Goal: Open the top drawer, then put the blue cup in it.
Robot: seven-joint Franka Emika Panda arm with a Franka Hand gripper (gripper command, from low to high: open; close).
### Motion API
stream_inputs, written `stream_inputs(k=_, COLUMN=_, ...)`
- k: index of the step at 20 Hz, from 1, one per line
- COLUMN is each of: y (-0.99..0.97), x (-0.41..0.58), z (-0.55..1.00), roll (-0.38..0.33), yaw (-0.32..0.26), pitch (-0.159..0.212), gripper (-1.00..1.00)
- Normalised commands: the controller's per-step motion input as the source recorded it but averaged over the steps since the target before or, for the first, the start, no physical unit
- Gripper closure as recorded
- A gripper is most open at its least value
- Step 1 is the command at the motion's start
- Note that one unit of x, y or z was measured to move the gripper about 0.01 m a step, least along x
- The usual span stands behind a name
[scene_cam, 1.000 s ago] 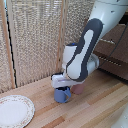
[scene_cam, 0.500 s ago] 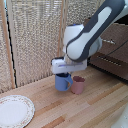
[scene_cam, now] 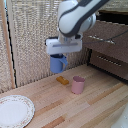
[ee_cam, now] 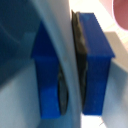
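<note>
Holding the blue cup aloft above the wooden table

Starting nearest in the exterior view: a white plate (scene_cam: 14,110) with a speckled rim lies flat on the light wooden table (scene_cam: 95,107), at the exterior view's left corner, well apart from everything else.

Farther in, the pink cup (scene_cam: 78,84) stands upright on the table, mouth up. Just beyond it toward the exterior view's left lies a small orange-brown block (scene_cam: 62,80), flat on the wood, near the cup but not touching it.

Above the block hangs the blue cup (scene_cam: 58,63), clear of the table. It sits directly under the gripper (scene_cam: 60,56), whose white body spans across its top. Cup appears roughly upright; handle on the exterior view's right.

Wrist view: two blue finger pads (ee_cam: 96,62) closed tight on a pale curved wall between them, the rim of the blue cup (ee_cam: 60,55). Dark rubber faces press against it from both sides. Claw clamped on the cup wall.

At the back, on the exterior view's right: the top drawer (scene_cam: 107,34), dark brown, front standing out from the cabinet, open. The lower drawer (scene_cam: 111,62) below shows its silver bar handle. A woven screen (scene_cam: 30,35) backs the scene.
</note>
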Motion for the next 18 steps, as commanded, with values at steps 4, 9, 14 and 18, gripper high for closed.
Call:
stream_inputs(k=4, y=-0.12, x=0.767, z=0.97, roll=-0.078, yaw=-0.108, pitch=0.082, gripper=1.00)
stream_inputs(k=9, y=-0.45, x=0.471, z=0.94, roll=-0.032, yaw=-0.167, pitch=0.116, gripper=1.00)
stream_inputs(k=14, y=-0.76, x=0.107, z=0.97, roll=0.004, yaw=-0.109, pitch=0.112, gripper=1.00)
stream_inputs(k=18, y=-0.84, x=0.122, z=1.00, roll=0.028, yaw=-0.098, pitch=0.093, gripper=1.00)
